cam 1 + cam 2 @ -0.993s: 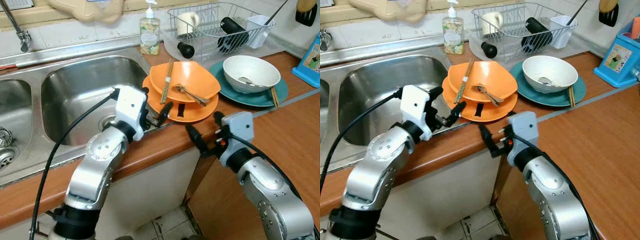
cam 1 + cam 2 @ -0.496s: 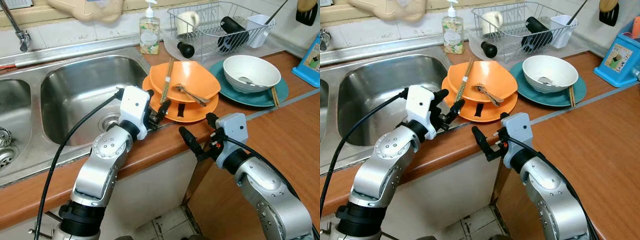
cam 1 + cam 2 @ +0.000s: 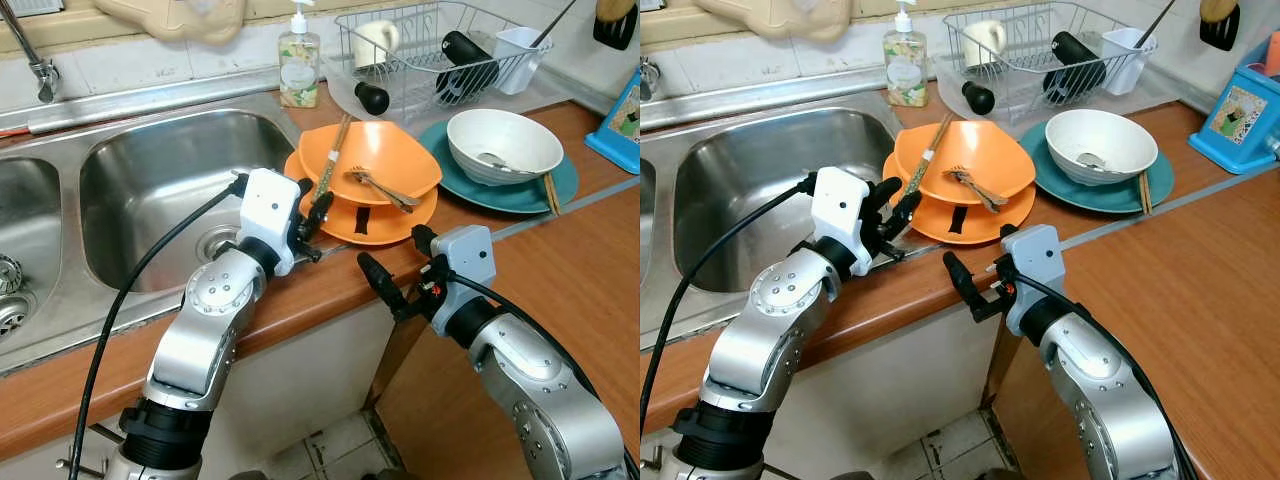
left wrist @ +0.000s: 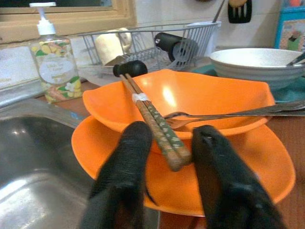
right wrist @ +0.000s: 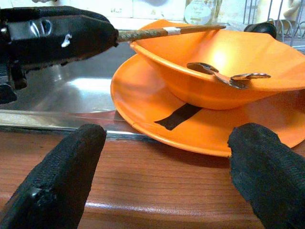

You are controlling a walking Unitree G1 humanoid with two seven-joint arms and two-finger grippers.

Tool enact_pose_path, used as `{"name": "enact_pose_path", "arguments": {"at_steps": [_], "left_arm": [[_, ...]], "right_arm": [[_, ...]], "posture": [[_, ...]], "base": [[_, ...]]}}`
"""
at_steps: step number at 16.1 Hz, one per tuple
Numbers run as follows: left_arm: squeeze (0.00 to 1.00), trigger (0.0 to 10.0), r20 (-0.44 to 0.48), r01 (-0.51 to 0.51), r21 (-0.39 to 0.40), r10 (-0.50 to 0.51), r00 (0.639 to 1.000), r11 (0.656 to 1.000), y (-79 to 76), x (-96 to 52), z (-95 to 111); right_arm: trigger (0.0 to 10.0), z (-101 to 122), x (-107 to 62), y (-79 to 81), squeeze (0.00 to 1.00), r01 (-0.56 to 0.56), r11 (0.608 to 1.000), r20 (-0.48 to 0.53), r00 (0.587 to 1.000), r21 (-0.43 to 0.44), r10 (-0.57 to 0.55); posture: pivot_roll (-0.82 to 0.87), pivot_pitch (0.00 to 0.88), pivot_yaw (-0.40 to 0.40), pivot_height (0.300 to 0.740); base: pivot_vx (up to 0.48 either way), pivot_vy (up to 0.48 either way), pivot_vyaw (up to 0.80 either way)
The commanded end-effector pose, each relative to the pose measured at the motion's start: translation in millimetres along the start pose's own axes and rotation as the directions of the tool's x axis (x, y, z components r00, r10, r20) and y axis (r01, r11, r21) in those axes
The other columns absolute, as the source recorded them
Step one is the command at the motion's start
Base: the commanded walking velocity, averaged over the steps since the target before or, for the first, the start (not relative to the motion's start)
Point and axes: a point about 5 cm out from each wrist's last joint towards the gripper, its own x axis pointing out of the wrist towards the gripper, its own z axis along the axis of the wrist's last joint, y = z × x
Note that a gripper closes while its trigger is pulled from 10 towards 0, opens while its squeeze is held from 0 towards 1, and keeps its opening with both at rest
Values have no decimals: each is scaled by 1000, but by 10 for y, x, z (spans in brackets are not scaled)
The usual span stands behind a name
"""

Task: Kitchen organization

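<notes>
Chopsticks were the step in hand: our left pincer (image 4: 164,179) stood with fingers apart around the near end of the bound wooden chopsticks (image 4: 153,120), which rested across the orange bowl (image 3: 385,160) on the orange plate (image 3: 375,222) at the wooden surface's (image 3: 560,270) front edge beside the steel sink (image 3: 160,180). Next, we judged, came closing and lifting. Our right pincer (image 3: 395,270) waited open at that edge. We counted one orange bowl, one orange plate, two forks (image 3: 385,190), one white bowl (image 3: 503,145), one teal plate (image 3: 560,190).

The sink (image 3: 160,180) is brushed steel with a soft shine. The orange bowl (image 4: 190,100) and orange plate (image 4: 228,176) look glossy, smooth plastic. The chopsticks (image 4: 155,121) are matt wood. The counter (image 5: 143,181) is smooth reddish wood-grain.
</notes>
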Motion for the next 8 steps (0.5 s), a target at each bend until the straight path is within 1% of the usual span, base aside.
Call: {"name": "enact_pose_path", "arguments": {"at_steps": [1, 6, 8], "left_arm": [[0, 0, -13, -21, 9, 21, 1000, 1000, 21, 22, -10], [0, 0, 5, -97, 17, 97, 995, 995, 126, 14, 22], [0, 0, 70, -227, -17, 227, 971, 974, 277, -79, 88]], "right_arm": [[10000, 56, 10, 13, 1000, -6, 1000, 22, 1000, -16, 6], [10000, 62, 15, 21, 1000, -11, 1000, 24, 1000, -17, 12], [10000, 66, 20, 33, 1000, -14, 1000, 28, 1000, -19, 15]], "posture": [[-53, 40, 13, 740], [-50, 42, 11, 740], [-49, 41, 15, 740]], "base": [[0, 0, 0], [0, 0, 0], [0, 0, 0]]}}
